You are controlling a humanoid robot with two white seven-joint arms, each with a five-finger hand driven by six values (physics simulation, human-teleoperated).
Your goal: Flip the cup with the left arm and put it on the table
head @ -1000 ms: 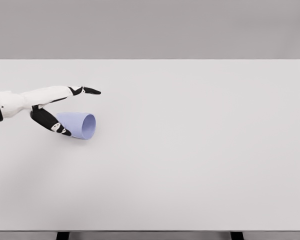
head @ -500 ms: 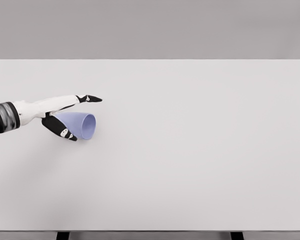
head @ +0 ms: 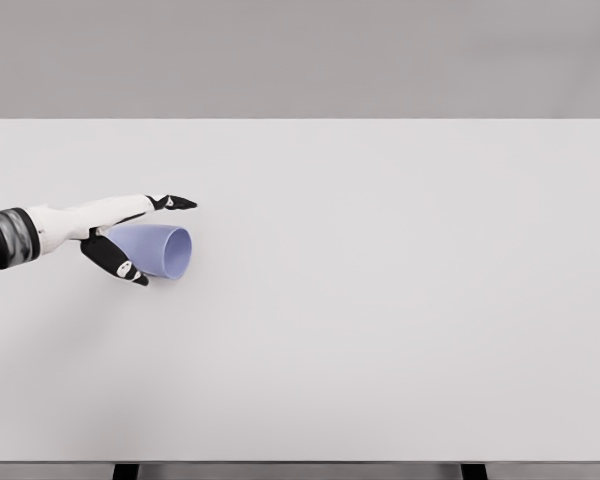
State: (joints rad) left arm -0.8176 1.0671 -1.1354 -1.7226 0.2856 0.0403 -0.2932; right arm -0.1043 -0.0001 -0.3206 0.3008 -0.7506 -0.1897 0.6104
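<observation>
A lavender cup (head: 166, 250) lies on its side on the white table (head: 380, 300), near the left edge, its mouth facing right. My left hand (head: 163, 242) reaches in from the left and straddles the cup. The straight fingers (head: 170, 203) lie along its far upper side and the thumb (head: 118, 263) crosses its near side. The fingers are extended rather than curled, so the hand is open around the cup. The narrow base of the cup is hidden behind the hand. The right arm is out of view.
The table's left edge lies just under my left forearm (head: 20, 232). Two dark table legs (head: 126, 471) show below the front edge.
The left hand has dropped lower over the cup, with the fingers coming down towards its top and the thumb moving in against its near side. The cup has stayed in place.
</observation>
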